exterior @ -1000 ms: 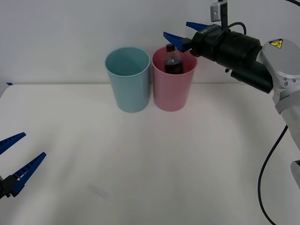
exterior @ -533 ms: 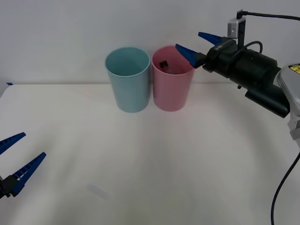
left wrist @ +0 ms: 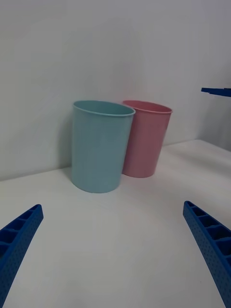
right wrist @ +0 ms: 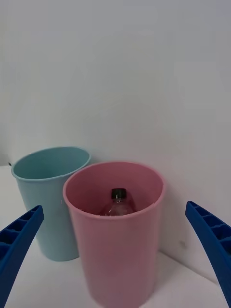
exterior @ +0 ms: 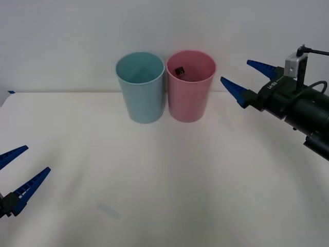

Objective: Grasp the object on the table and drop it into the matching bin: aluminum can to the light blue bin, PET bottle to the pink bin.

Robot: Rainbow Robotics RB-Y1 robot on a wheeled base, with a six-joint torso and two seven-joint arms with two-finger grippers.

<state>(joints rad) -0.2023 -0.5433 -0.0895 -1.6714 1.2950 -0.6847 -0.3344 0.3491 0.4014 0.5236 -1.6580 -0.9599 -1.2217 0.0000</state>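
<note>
Resting inside the pink bin (exterior: 190,98), upper centre of frame, the bottle (right wrist: 118,204) shows its black cap; sort looks done. Right gripper (exterior: 249,81) hangs right of it, fingers apart, empty. Left gripper (exterior: 20,181) idles lower left, fingers apart.

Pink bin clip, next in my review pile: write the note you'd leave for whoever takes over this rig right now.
Right claw: open, holding nothing, in the air to the right of the pink bin, higher than its rim.
Left claw: open, holding nothing, parked well above the near left of the table.
PET bottle: inside the pink bin, black cap showing below the rim.
Light blue bin: stands right beside the pink bin, on its left.
Done: bottle is in the matching bin.
Left: nothing to sort on the table; probably just park the right arm.
</note>
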